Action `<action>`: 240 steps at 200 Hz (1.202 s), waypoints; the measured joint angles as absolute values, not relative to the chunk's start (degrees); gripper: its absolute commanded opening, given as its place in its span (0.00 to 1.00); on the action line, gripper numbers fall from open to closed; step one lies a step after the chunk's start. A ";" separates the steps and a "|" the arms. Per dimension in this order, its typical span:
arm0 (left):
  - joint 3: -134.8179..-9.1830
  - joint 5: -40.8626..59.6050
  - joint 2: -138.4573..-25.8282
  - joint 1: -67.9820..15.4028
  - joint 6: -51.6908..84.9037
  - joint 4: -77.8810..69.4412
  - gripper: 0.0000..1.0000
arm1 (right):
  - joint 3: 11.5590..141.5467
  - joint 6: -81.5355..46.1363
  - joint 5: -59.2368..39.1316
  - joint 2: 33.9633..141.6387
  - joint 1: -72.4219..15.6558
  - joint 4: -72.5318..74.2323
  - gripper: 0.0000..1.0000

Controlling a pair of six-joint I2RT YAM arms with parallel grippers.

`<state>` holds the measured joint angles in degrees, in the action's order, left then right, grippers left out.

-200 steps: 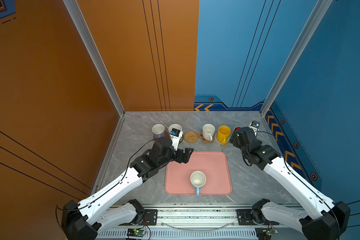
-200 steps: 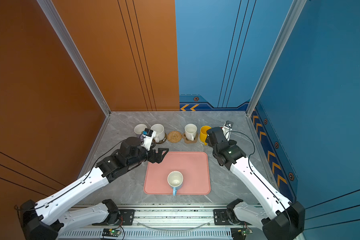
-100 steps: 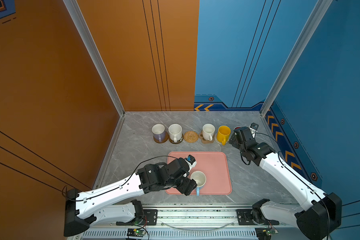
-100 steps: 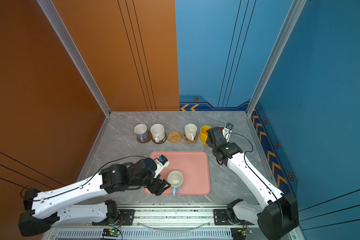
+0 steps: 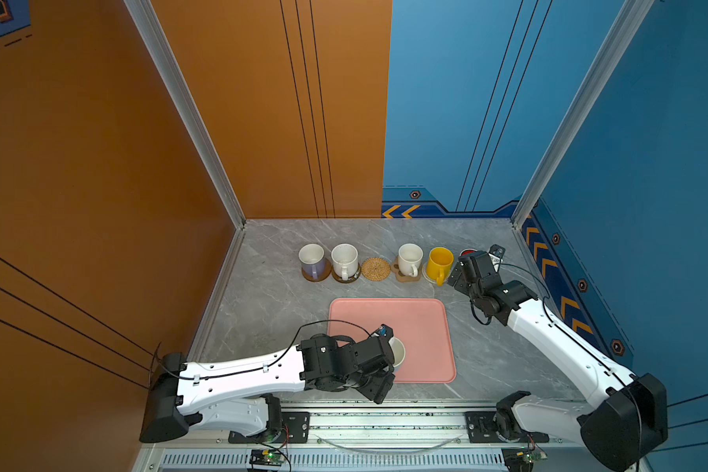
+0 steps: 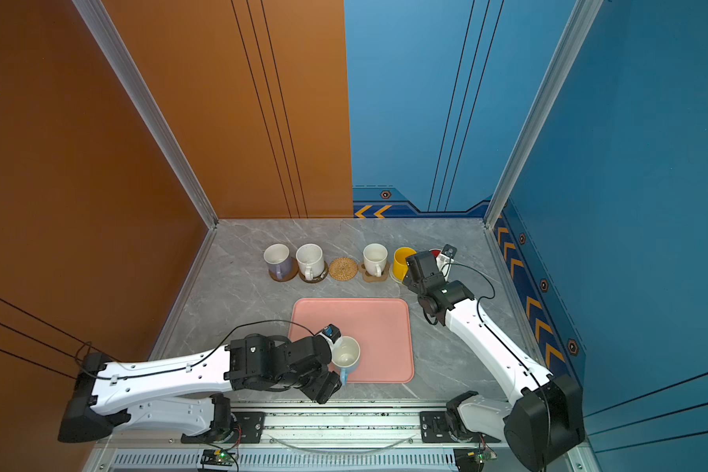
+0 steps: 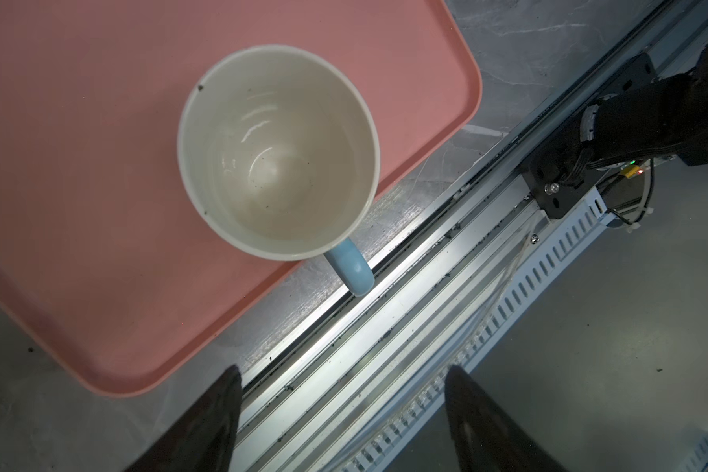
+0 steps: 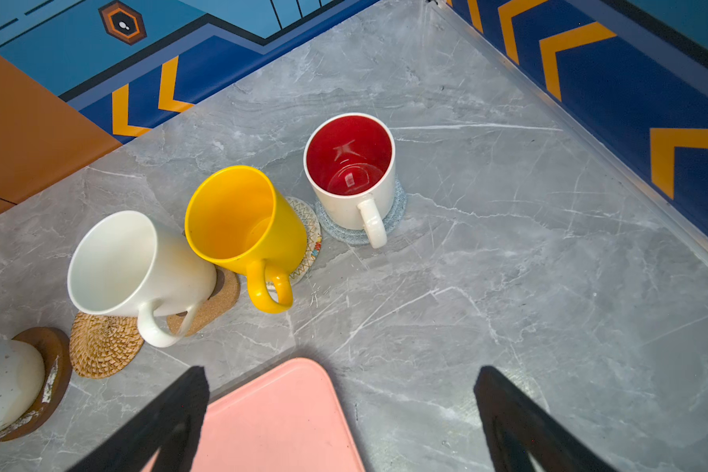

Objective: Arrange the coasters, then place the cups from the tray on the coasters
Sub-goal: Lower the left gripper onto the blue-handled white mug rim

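Left gripper (image 7: 343, 370) has its two fingers spread wide, with nothing between them. Just ahead of it the blue cup (image 7: 276, 151) stands on the pink tray (image 7: 78, 204), handle toward the fingers. Right gripper (image 8: 341, 372) is spread wide too, holding nothing; the red-inside cup (image 8: 350, 171) sits on its coaster (image 8: 399, 208) ahead of it.

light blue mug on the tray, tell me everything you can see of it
The mug looks like glossy ceramic: cream-white inside with a few dark specks, a pale rim and a light blue loop handle; its outer wall is barely seen. It is empty and upright, standing on the pink tray close to the tray's near edge, with the handle pointing toward the robot's base. Only the tray touches it; the open left tool hangs apart from it.
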<state>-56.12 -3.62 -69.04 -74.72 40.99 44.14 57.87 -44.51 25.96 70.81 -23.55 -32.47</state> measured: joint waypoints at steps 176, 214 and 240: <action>-56.07 -3.86 -79.42 -74.72 45.58 39.79 0.68 | 57.67 -44.88 25.26 72.03 -23.55 -31.92 1.00; -56.69 -3.88 -81.62 -74.70 46.19 39.44 0.65 | 57.65 -44.86 25.23 72.03 -23.11 -31.92 1.00; -56.69 -3.88 -82.46 -74.65 46.70 39.42 0.62 | 57.52 -44.88 25.23 72.03 -23.05 -31.90 1.00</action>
<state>-56.69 -3.88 -82.46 -74.65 46.70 39.42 57.52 -44.88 25.23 72.03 -23.05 -31.90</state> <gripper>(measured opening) 0.633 0.999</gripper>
